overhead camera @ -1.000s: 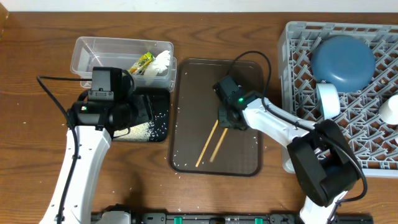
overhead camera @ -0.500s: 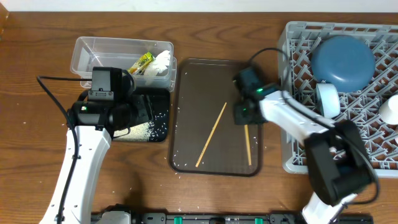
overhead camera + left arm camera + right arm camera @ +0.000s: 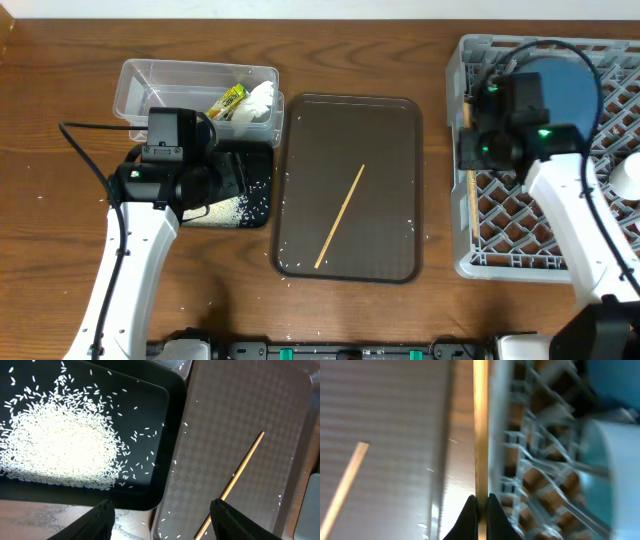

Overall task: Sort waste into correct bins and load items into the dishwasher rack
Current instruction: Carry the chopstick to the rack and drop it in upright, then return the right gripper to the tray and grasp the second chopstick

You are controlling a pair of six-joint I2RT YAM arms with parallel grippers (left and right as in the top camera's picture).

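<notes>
My right gripper (image 3: 470, 162) is shut on a wooden chopstick (image 3: 471, 210) and holds it along the left wall of the grey dishwasher rack (image 3: 480, 262); the right wrist view shows the fingers (image 3: 470, 512) pinching this chopstick (image 3: 480, 425). The second chopstick (image 3: 341, 216) lies on the brown tray (image 3: 390, 130). My left gripper (image 3: 235, 178) is open and empty over the black tray (image 3: 258, 152), which holds rice (image 3: 226, 208). The clear tub (image 3: 150, 85) holds the wrapper (image 3: 228, 100) and tissue (image 3: 258, 102). The dark-blue plate (image 3: 575, 95) stands in the rack.
A white cup (image 3: 628, 178) sits at the rack's right side. A few rice grains lie on the brown tray and on the table near its front left corner. In the left wrist view the black tray (image 3: 165, 460) borders the brown tray (image 3: 280, 420).
My right gripper lifted one chopstick off the brown tray and carried it right to the rack's left wall. The other chopstick stayed on the tray. The left arm has not moved.
</notes>
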